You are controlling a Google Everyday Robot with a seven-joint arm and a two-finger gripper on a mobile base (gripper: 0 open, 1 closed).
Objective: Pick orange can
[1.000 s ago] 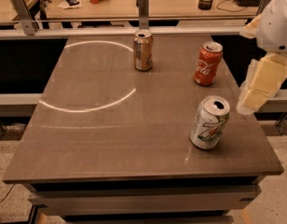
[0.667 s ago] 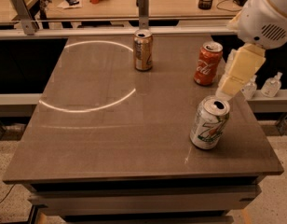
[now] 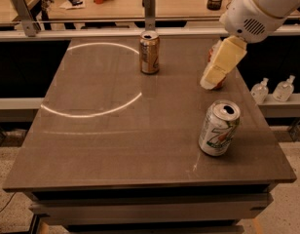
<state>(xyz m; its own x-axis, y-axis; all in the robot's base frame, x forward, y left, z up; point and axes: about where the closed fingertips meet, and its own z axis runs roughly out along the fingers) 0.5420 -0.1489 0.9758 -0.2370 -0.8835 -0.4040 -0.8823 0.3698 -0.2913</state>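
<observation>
Orange can (image 3: 149,55): upright by far edge of table (image 3: 116,145), free for grasping.
End effector (image 3: 209,81): above right edge; grip state cannot be told.

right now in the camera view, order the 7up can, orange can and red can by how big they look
1. 7UP can: looks largest, but it is nearest the camera.
2. orange can: looks smaller, standing farther back.
Unranked: red can. The gripper hangs in front of it and hides most of it.

7UP can (image 3: 219,128) front right on table (image 3: 116,145); red can (image 3: 221,86), probably cola, behind.
</observation>
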